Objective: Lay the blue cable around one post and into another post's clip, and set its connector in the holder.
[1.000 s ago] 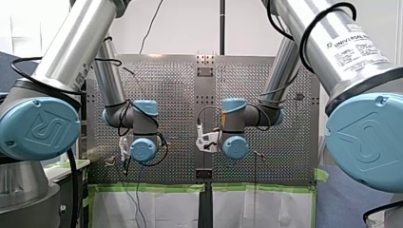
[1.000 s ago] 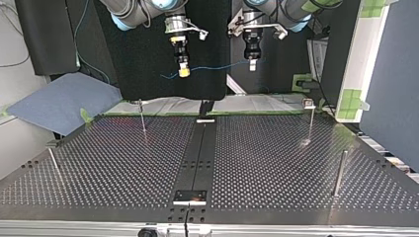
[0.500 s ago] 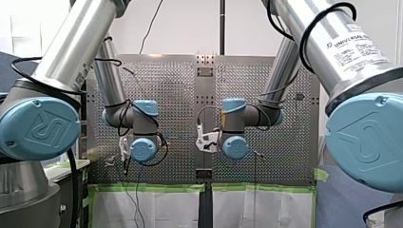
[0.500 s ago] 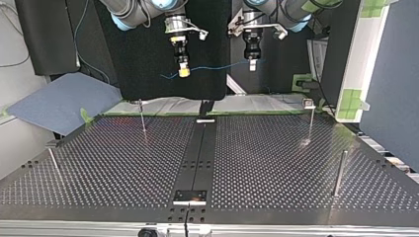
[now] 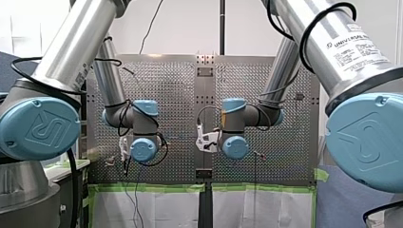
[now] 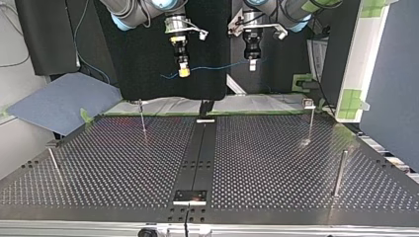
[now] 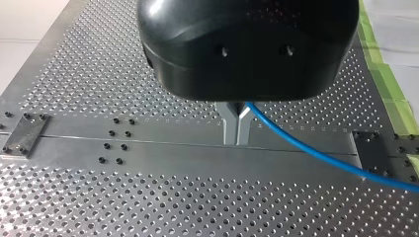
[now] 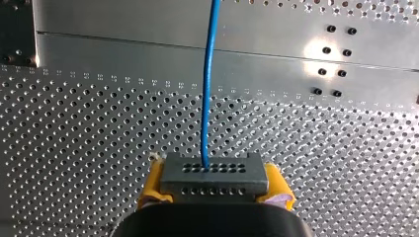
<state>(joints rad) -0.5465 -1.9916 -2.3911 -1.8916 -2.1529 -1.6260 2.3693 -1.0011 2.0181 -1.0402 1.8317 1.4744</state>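
Well above the worktop (image 6: 276, 163), the blue cable (image 6: 217, 66) is held strung in the air between both arms. By the left pincer (image 7: 236, 129) it is pinched between closed metal fingers. By the right pincer (image 6: 184, 72) the grey connector (image 8: 216, 174) at its end is clamped between yellow pads.
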